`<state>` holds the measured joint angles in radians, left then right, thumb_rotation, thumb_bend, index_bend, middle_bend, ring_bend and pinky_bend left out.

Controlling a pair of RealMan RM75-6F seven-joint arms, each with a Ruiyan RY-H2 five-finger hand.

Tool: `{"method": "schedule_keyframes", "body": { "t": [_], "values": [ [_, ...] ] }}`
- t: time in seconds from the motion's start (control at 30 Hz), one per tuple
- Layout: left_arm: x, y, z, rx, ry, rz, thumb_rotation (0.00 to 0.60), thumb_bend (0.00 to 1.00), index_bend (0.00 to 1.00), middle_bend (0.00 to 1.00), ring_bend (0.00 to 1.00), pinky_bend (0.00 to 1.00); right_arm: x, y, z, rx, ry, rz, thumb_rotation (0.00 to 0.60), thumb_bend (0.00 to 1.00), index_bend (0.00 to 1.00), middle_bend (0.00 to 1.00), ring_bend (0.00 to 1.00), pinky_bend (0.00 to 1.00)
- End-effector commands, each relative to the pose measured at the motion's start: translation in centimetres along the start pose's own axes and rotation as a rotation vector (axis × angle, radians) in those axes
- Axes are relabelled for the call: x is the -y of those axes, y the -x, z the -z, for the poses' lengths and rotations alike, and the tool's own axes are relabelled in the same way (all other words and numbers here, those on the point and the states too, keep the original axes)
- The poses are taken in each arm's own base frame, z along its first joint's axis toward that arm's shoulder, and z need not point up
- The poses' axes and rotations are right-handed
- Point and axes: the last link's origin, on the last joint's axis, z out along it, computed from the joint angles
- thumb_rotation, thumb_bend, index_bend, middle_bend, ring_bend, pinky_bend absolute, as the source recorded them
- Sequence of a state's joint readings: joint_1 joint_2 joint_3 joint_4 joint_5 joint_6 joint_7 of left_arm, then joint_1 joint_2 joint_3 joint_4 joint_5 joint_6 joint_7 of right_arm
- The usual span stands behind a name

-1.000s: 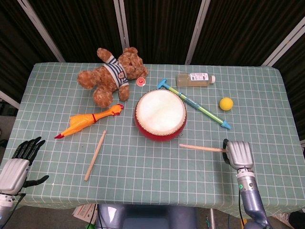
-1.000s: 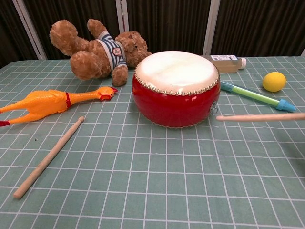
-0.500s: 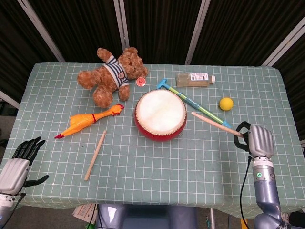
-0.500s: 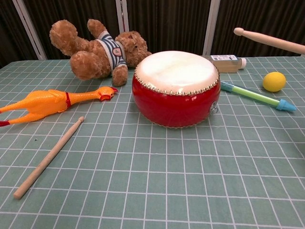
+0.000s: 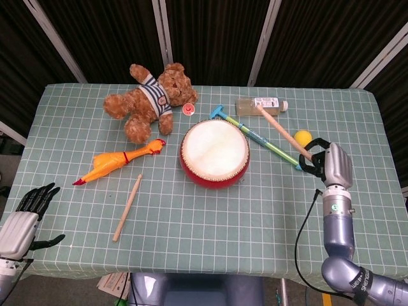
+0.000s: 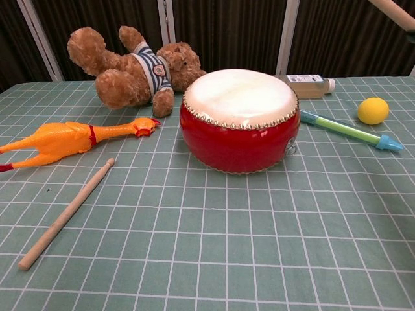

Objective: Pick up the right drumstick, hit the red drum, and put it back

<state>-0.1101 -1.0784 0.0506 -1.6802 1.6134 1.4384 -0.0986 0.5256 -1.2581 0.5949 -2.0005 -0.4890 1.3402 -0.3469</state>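
My right hand (image 5: 330, 164) grips the right drumstick (image 5: 283, 131), which is lifted off the table and slants up toward the back left, its tip over the bottle. In the chest view only a short piece of this drumstick (image 6: 397, 10) shows at the top right corner. The red drum (image 5: 215, 153) with its white skin stands at the table's middle, also seen as the red drum (image 6: 239, 120). The stick's tip is to the drum's right, apart from it. My left hand (image 5: 25, 217) hangs open at the near left corner, holding nothing.
A second drumstick (image 5: 128, 206) lies left of the drum. A rubber chicken (image 5: 118, 161), a teddy bear (image 5: 151, 99), a clear bottle (image 5: 260, 105), a blue-green toy pump and a yellow ball (image 5: 302, 136) lie around the drum.
The right hand has raised the drumstick higher and swung its tip up and back, from being held near the drum's front right to slanting over the toy pump. The left hand has not moved.
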Motion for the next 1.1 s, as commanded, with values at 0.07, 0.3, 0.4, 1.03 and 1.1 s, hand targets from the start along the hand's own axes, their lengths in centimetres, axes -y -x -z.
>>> {"method": "schedule_keyframes", "body": {
  "t": [0.07, 0.3, 0.4, 1.03, 1.1],
  "values": [
    [0.0, 0.0, 0.0, 0.003, 0.003, 0.003, 0.6, 0.0, 0.0, 0.0, 0.0, 0.0, 0.6, 0.8, -0.5, -0.019, 0.007, -0.085, 0.6, 0.66, 0.98, 1.0, 1.0, 0.85],
    [0.0, -0.1, 0.0, 0.006, 0.002, 0.012, 0.6, 0.0, 0.0, 0.0, 0.0, 0.0, 0.3, 3.3, -0.9, 0.0, 0.002, -0.056, 0.6, 0.66, 0.98, 1.0, 1.0, 0.85],
    [0.0, -0.1, 0.0, 0.007, 0.002, 0.013, 0.6, 0.0, 0.0, 0.0, 0.0, 0.0, 0.0, 4.9, -1.0, -0.028, -0.077, 0.151, 0.6, 0.67, 0.98, 1.0, 1.0, 0.85],
    [0.0, -0.3, 0.3, 0.008, 0.0, 0.024, 0.6, 0.0, 0.0, 0.0, 0.0, 0.0, 0.2, 7.3, -1.6, -0.27, -0.283, 0.67, 0.6, 0.67, 0.99, 1.0, 1.0, 0.87],
    [-0.1, -0.2, 0.3, 0.01, -0.001, 0.025, 0.6, 0.0, 0.0, 0.0, 0.0, 0.0, 0.7, 6.7, -1.4, -0.256, -0.251, 0.534, 0.6, 0.67, 0.99, 1.0, 1.0, 0.87]
  ]
}}
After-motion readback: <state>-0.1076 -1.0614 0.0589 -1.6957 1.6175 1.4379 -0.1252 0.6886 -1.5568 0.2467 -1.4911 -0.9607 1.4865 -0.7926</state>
